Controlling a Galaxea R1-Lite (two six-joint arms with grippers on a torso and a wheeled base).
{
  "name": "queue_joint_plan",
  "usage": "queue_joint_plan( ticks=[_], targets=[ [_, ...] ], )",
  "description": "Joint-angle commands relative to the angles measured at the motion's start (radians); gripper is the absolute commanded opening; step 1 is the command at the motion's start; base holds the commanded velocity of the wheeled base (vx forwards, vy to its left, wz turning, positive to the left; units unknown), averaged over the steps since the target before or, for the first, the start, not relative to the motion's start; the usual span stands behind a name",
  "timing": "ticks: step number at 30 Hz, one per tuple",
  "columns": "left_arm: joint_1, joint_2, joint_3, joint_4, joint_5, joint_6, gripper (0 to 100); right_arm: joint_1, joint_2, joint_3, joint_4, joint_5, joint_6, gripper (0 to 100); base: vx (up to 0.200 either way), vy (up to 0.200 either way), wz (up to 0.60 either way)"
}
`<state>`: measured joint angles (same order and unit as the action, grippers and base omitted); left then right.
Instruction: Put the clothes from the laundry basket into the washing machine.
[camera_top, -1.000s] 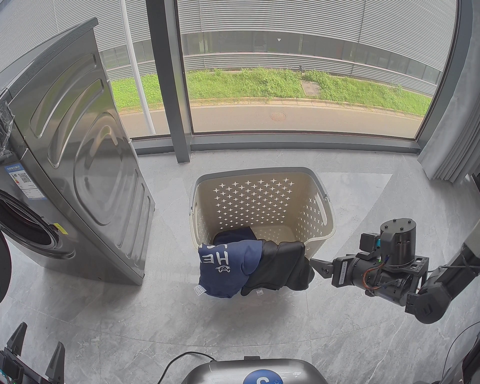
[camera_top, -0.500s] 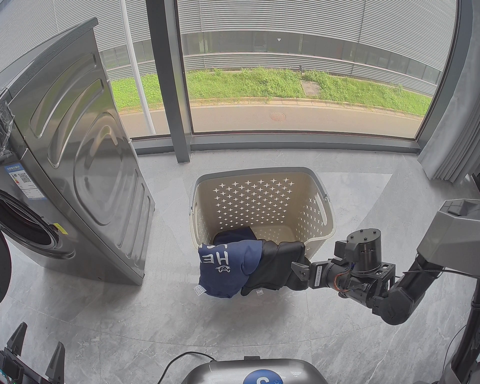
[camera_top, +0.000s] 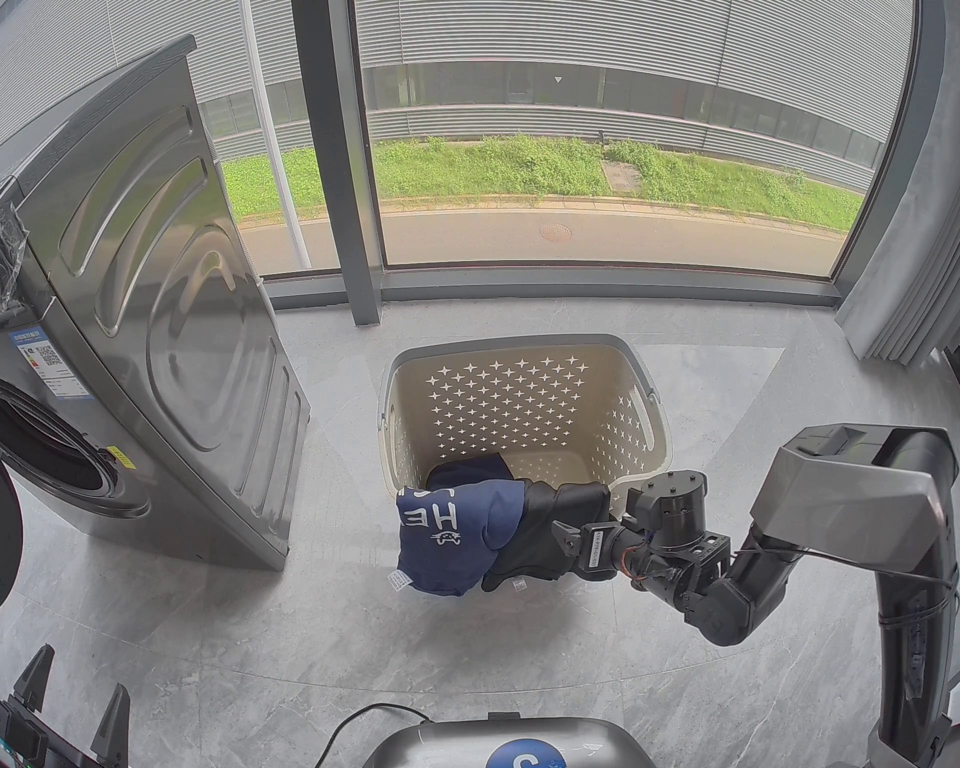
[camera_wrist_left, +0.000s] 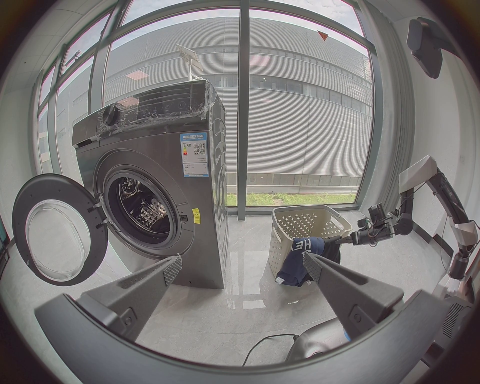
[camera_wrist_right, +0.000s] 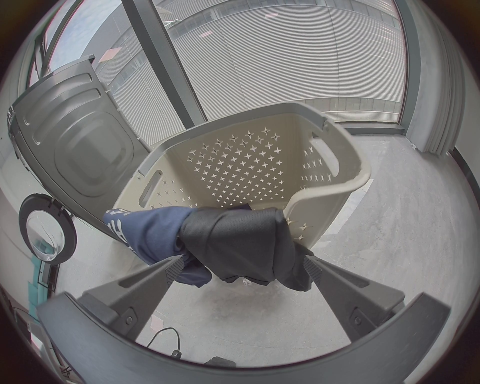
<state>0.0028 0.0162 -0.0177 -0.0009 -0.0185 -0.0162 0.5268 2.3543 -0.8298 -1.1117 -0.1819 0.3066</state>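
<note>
A cream laundry basket (camera_top: 610, 372) stands on the floor, right of the grey washing machine (camera_top: 170, 300). A blue garment (camera_top: 455, 535) and a black garment (camera_top: 550, 520) hang over its near rim. My right gripper (camera_top: 572, 545) is open at the black garment's right end. In the right wrist view the black garment (camera_wrist_right: 240, 245) lies between the spread fingers (camera_wrist_right: 167, 267), beside the blue garment (camera_wrist_right: 150, 232). My left gripper (camera_top: 70, 700) is open and holds nothing, low at the near left. The left wrist view shows the open drum (camera_wrist_left: 142, 210) and the swung-out door (camera_wrist_left: 57, 227).
Tall windows and a dark pillar (camera_top: 340, 160) stand behind the basket. A grey curtain (camera_top: 910, 270) hangs at the far right. A black cable (camera_top: 370, 715) lies on the floor close to me. Bare grey floor separates the basket from the washing machine.
My right arm has moved left along the floor, bringing its open gripper from beside the basket up against the black garment. The clothes, the basket and my left gripper have stayed put.
</note>
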Motion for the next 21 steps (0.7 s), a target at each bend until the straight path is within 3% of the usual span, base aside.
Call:
queue_joint_plan(
  ticks=[1,14,15,21],
  targets=[
    [0.0,-0.013,0.015,-0.001,0.0,-0.001,100,0.005,0.097,-0.051,-0.01,-0.001,-0.003,100,0.0,0.0,0.0],
    [0.0,-0.013,0.015,-0.001,0.0,0.001,100,-0.005,0.172,-0.192,-0.017,-0.004,-0.001,100,0.0,0.0,0.0],
    [0.0,-0.013,0.015,-0.001,0.0,0.001,100,-0.005,0.175,-0.195,-0.019,-0.004,-0.001,0,0.0,0.0,0.0],
    [0.0,-0.012,0.015,-0.001,0.0,0.001,100,0.004,0.184,-0.195,-0.076,-0.013,0.0,0,0.0,0.0,0.0]
  ],
)
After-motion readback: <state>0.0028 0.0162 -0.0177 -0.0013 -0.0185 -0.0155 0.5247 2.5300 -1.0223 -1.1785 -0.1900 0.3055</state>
